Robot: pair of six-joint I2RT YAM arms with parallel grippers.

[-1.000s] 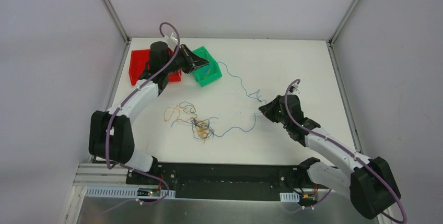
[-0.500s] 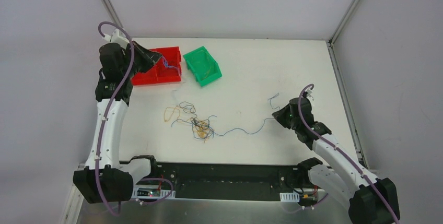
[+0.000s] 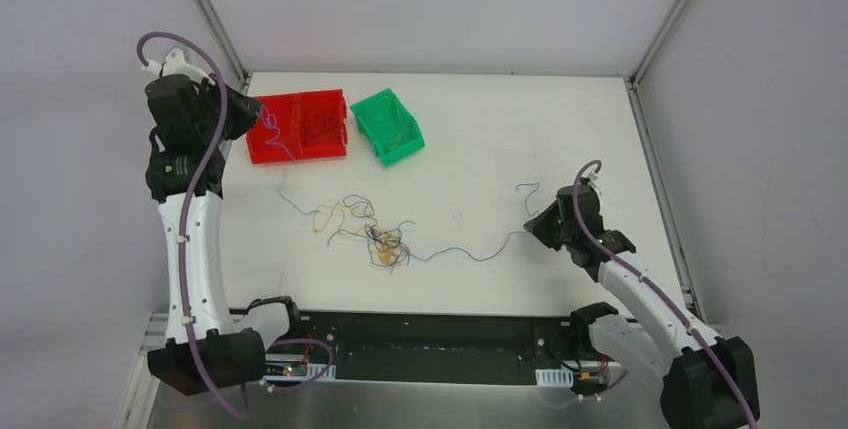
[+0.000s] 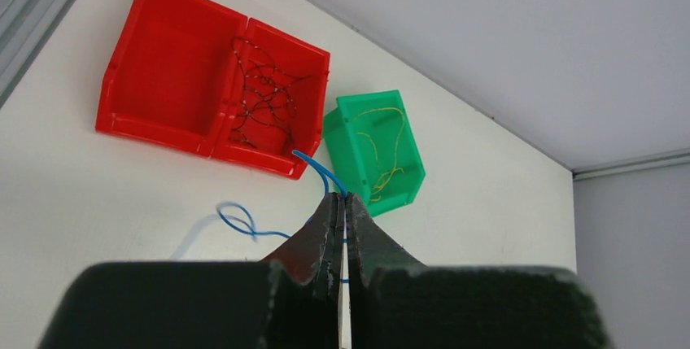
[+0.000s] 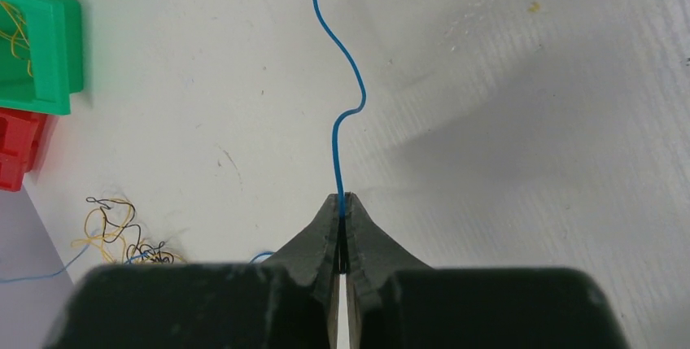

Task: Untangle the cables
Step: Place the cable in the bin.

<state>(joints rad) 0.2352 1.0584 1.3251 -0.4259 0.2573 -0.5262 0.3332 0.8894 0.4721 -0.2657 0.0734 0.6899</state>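
A small clump of cables in dark, yellow-orange and blue lies at the table's front middle, with a yellow-orange loop to its left. My left gripper is raised at the far left beside the red bin and shut on a blue cable. That cable hangs down over the bin to the table. My right gripper is low at the right, shut on another blue cable that trails back to the clump. The clump also shows in the right wrist view.
A red two-compartment bin at the back left holds dark wires in its right half. A green bin beside it holds yellow wires. White walls and metal posts close in the table.
My left arm has swung from the green bin leftward past the red bin and risen, dragging a blue cable with it. My right gripper has pulled back a little to the right with its cable.
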